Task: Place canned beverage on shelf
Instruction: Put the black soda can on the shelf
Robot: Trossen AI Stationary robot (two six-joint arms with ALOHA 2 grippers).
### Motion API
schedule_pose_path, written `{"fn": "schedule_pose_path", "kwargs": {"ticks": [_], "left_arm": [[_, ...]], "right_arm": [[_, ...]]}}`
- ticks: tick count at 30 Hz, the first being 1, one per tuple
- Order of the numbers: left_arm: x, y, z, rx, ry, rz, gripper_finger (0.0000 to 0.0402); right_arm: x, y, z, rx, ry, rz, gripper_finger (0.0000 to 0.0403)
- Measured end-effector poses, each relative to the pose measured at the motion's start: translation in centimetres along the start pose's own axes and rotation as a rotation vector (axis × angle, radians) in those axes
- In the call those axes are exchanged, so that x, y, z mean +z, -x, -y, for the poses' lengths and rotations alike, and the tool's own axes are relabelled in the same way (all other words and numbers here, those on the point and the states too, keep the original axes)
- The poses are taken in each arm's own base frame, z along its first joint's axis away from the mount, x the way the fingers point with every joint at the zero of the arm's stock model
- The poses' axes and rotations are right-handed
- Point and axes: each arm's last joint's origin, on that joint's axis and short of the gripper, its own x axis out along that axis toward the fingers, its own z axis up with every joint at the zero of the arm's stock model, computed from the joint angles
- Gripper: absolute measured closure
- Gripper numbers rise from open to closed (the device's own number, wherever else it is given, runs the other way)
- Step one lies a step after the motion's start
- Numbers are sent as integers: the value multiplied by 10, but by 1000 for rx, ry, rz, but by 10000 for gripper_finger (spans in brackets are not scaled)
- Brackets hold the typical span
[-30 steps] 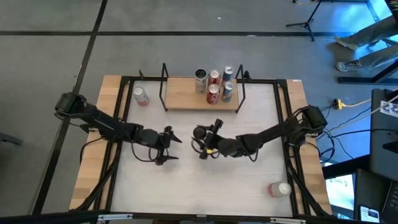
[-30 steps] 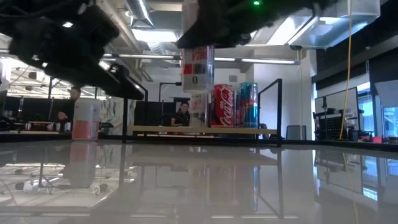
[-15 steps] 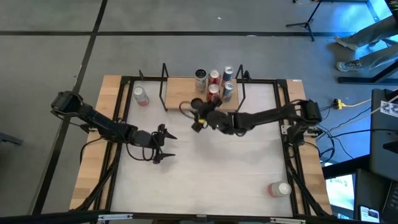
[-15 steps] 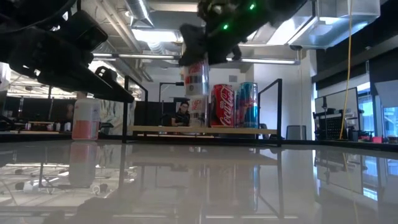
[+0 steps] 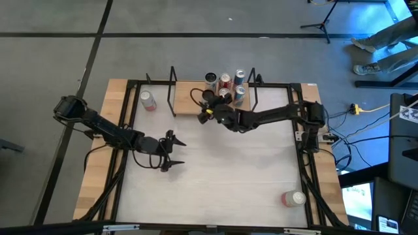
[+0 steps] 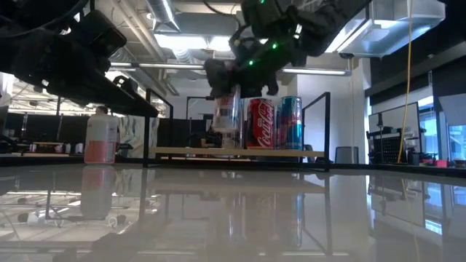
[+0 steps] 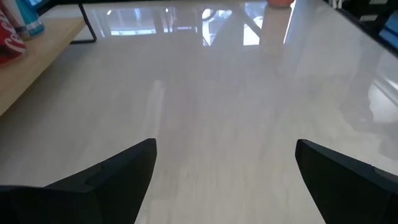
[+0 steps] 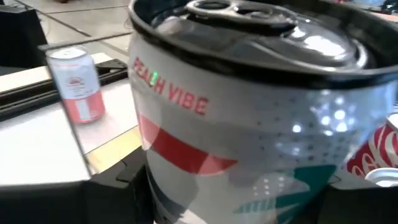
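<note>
Gripping, right gripper (image 5: 208, 108): clamped on Peach Vibe can (image 8: 249, 112), over shelf (image 5: 186, 98), table's 12 o'clock.
Left gripper (image 5: 171, 151): fingers apart, empty.

Shelf (image 5: 189, 98) bare on its left; cans (image 5: 230, 88) crowd its right.

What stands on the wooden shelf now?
On the shelf stand cans grouped at its right end. The right gripper holds a white can beside them and hides whether its base touches the board.
</note>
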Motion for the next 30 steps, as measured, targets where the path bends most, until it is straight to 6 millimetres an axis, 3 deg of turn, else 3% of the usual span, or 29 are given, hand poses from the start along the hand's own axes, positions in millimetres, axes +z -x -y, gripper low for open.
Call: {"fn": "schedule_pose_path", "kwargs": {"ticks": [15, 30], "left_arm": [[3, 0, 1, -14, 12, 30, 27], [4, 0, 1, -18, 17, 36, 27]], "right_arm": [[-25, -27, 11, -33, 10, -57, 169], [-24, -35, 22, -49, -2, -64, 133]]}}
